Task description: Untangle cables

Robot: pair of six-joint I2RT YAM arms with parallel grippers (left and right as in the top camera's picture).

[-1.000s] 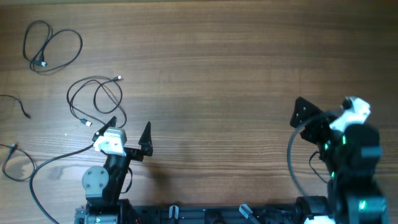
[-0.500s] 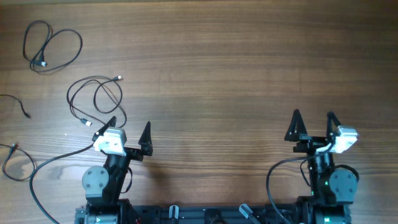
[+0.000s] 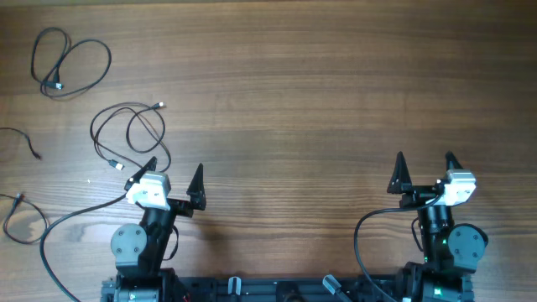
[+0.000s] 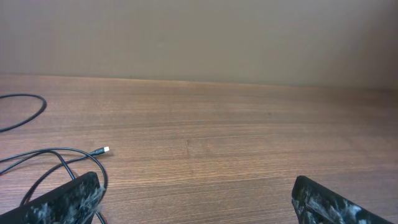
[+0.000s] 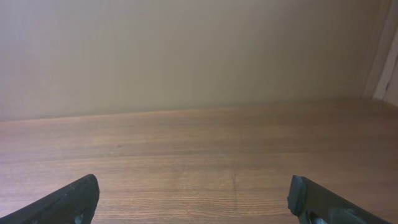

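Left claw (image 3: pixel 174 173) seen spread wide, nothing held between fingers. Right claw (image 3: pixel 424 165) likewise spread wide, empty. Cables (image 3: pixel 127 132) laid as separate loops on table (image 3: pixel 294 84); no knot made out. Nearest loop found just ahead of left claw, cord passed close by its left fingertip, light-tipped plug (image 4: pixel 106 150) seen ahead of that finger. Second loop (image 3: pixel 71 60) placed farther ahead and further left. Two short cord ends (image 3: pixel 18 211) seen at far left edge. All cords located well apart from right claw.

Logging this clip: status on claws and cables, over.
Left claw, right claw open, empty. Cables in separate loops, left side; nearest beside left claw. No obstruction seen.
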